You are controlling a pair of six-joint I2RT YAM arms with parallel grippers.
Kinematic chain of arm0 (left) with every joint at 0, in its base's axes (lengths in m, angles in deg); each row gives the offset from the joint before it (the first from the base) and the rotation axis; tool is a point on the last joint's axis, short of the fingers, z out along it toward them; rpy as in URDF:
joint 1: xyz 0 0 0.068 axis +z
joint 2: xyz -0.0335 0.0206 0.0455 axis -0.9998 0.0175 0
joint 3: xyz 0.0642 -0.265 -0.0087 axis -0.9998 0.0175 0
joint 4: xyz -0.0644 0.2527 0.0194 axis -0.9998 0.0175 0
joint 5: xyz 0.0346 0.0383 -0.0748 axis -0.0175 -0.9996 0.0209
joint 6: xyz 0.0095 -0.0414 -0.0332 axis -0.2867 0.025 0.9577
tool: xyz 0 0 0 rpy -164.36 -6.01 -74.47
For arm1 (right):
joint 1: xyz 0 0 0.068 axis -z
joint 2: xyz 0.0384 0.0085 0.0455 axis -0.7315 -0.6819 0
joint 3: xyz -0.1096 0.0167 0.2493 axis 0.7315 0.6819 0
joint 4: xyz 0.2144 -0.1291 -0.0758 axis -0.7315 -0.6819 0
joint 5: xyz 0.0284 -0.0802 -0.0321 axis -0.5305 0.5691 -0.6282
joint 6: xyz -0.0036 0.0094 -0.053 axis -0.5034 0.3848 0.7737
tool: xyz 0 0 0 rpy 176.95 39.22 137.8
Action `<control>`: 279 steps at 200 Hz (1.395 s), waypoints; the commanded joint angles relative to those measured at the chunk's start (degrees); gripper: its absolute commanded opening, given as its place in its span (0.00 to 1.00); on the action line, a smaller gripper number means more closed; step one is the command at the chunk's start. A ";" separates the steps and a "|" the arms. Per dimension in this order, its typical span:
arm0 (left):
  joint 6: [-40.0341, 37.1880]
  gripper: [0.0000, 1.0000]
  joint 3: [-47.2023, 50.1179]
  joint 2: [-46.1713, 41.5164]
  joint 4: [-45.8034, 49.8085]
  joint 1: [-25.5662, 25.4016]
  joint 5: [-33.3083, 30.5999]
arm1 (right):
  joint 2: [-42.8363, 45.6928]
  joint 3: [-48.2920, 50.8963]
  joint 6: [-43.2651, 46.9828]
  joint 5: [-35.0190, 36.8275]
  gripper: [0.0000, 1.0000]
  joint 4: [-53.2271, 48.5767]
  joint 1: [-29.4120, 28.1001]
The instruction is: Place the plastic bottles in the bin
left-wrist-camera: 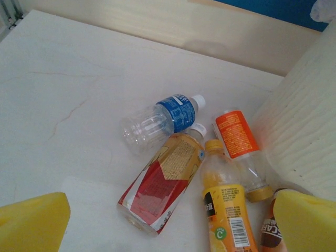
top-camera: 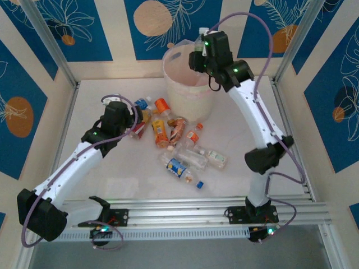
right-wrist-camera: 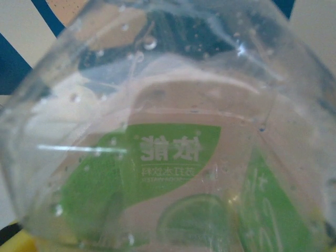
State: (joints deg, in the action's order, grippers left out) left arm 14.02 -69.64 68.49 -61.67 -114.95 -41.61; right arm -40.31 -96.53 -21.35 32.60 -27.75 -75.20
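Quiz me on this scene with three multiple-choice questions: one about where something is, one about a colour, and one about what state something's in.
1. Where is the right gripper relative to the bin?
A) on the table beside it
B) deep inside it
C) up over its open top

2. What colour is the label on the bottle that the right gripper holds?
A) blue
B) green
C) red

3. The left gripper is:
A) open, holding nothing
B) shut on a bottle
C) shut on the bin's rim

Answers:
1 C: the top view shows it over the bin's mouth.
2 B: the right wrist view shows a green label through clear plastic.
3 A: its yellow fingers stand wide apart, gripping nothing.
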 commanded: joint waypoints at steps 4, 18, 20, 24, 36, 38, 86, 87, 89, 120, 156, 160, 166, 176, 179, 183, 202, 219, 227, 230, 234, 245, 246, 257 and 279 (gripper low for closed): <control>0.53 0.99 0.01 0.51 -0.21 0.97 1.86 | -7.54 -9.34 3.80 -1.72 0.43 -1.22 0.09; 0.44 0.99 -0.19 0.92 -0.16 0.94 2.54 | -11.80 -14.51 4.29 -3.53 0.44 -2.07 0.70; 0.44 1.00 -0.20 0.96 -0.15 0.94 2.65 | -12.40 -15.12 4.32 -3.75 0.44 -2.19 0.79; 0.44 1.00 -0.21 1.08 -0.11 0.95 2.74 | -13.31 -16.19 4.40 -4.09 0.44 -2.18 0.97; 0.49 0.99 -0.21 1.34 -0.14 0.99 3.27 | -15.40 -17.54 4.39 -5.35 0.45 -1.64 1.50; 0.50 1.00 -0.21 1.36 -0.21 0.99 3.36 | -15.63 -17.53 4.41 -5.52 0.45 -1.51 1.60; -0.30 1.00 -0.59 2.85 -0.19 1.08 4.53 | -20.41 -16.61 2.45 -10.53 0.45 -2.17 4.57; -0.33 0.99 -0.66 2.84 -0.12 1.08 4.53 | -20.54 -16.61 2.43 -10.53 0.45 -2.21 4.60; -0.43 1.00 -0.72 3.00 -0.07 1.08 4.58 | -20.70 -16.62 2.36 -10.70 0.45 -2.36 4.73; -1.26 0.99 -2.35 5.04 0.95 1.02 4.88 | -22.71 -16.02 2.22 -12.89 0.49 -3.73 6.36; -2.44 0.99 -4.02 7.54 1.78 1.13 4.97 | -23.80 -14.93 2.56 -13.47 0.56 -4.51 7.52; -2.67 0.99 -4.29 7.82 1.98 1.17 4.95 | -23.90 -14.87 2.62 -13.49 0.58 -4.51 7.57; -2.95 1.00 -4.69 8.29 2.28 1.17 4.91 | -24.06 -14.77 2.70 -13.40 0.60 -4.61 7.69; -3.48 0.99 -5.40 9.08 2.98 1.25 4.64 | -24.41 -14.77 2.76 -13.50 0.64 -4.87 7.95; -3.59 0.99 -5.60 9.33 3.21 1.32 4.57 | -24.51 -14.75 2.81 -13.51 0.64 -4.90 8.01; -3.82 0.99 -5.83 9.61 3.50 1.34 4.47 | -24.65 -14.67 2.82 -13.58 0.66 -4.98 8.05; -5.10 0.99 -7.17 11.30 4.93 1.82 4.36 | -25.13 -14.68 3.07 -13.55 0.68 -5.17 8.23; -6.30 1.00 -8.53 13.09 6.63 2.38 4.54 | -25.36 -14.68 3.39 -13.55 0.68 -5.16 8.32; -6.79 1.00 -9.33 13.98 7.67 2.81 4.75 | -25.40 -14.68 3.51 -13.48 0.68 -5.21 8.32; -7.03 0.99 -9.58 14.40 8.09 2.96 4.88 | -25.41 -14.68 3.62 -13.43 0.68 -5.17 8.32; -7.31 1.00 -9.97 14.93 8.67 3.11 4.95 | -25.38 -14.68 3.61 -13.48 0.68 -5.16 8.32; -8.30 1.00 -11.19 16.32 10.20 3.63 5.43 | -25.41 -14.75 3.72 -13.34 0.69 -5.25 8.32; -8.46 0.99 -11.33 16.43 10.34 3.68 5.51 | -25.41 -14.76 3.67 -13.34 0.69 -5.25 8.32; -9.84 1.00 -12.59 17.87 11.77 4.19 6.28 | -25.33 -15.02 3.71 -13.54 0.69 -5.38 8.32; -12.42 0.99 -15.34 21.09 14.31 4.96 7.43 | -25.10 -16.70 3.78 -13.96 0.71 -6.24 8.32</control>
State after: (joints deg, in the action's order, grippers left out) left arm 5.98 -81.13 86.87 -52.40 -111.30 -36.13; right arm -65.34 -111.35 -18.62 20.58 -32.53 -67.13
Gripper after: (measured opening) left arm 0.994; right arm 0.704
